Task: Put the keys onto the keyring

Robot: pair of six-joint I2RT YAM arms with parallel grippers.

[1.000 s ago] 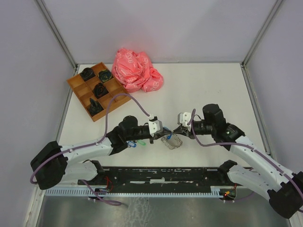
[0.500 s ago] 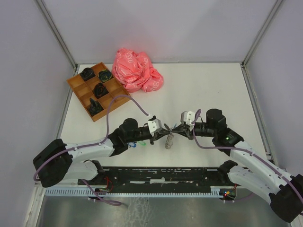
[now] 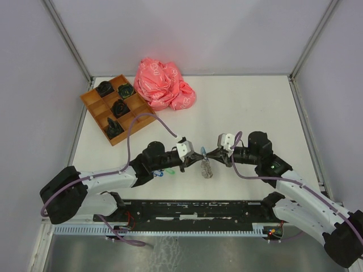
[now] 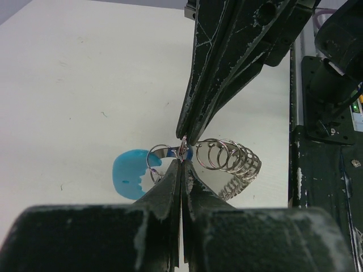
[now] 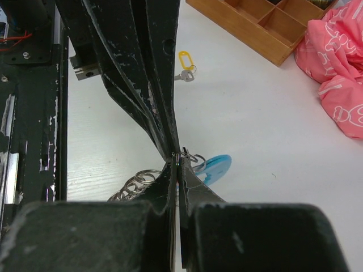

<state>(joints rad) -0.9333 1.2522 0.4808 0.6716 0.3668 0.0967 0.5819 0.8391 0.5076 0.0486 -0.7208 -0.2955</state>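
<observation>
The keyring point(image 3: 206, 169), a chain of silver rings with a light blue piece, hangs bunched between both grippers well above the table. My left gripper point(image 3: 198, 160) and right gripper point(image 3: 209, 157) meet tip to tip, both shut on the keyring's top. The left wrist view shows the rings point(image 4: 229, 161) and the blue piece point(image 4: 129, 173) beyond my shut left gripper point(image 4: 182, 160). The right wrist view shows my shut right gripper point(image 5: 177, 163) pinching the keyring point(image 5: 212, 164). A blue-tagged key point(image 3: 157, 173) and a green-tagged key point(image 3: 168, 170) lie by the left arm. A yellow-tagged key point(image 5: 184, 59) lies farther off.
A wooden compartment tray point(image 3: 101, 107) holding dark objects stands at the back left. A crumpled pink bag point(image 3: 163, 85) lies beside it. The black base rail point(image 3: 198, 209) runs along the near edge.
The keyring already hung bunched and lifted half a second ago; it still hangs so. The two grippers have stayed close together, tips touching.
</observation>
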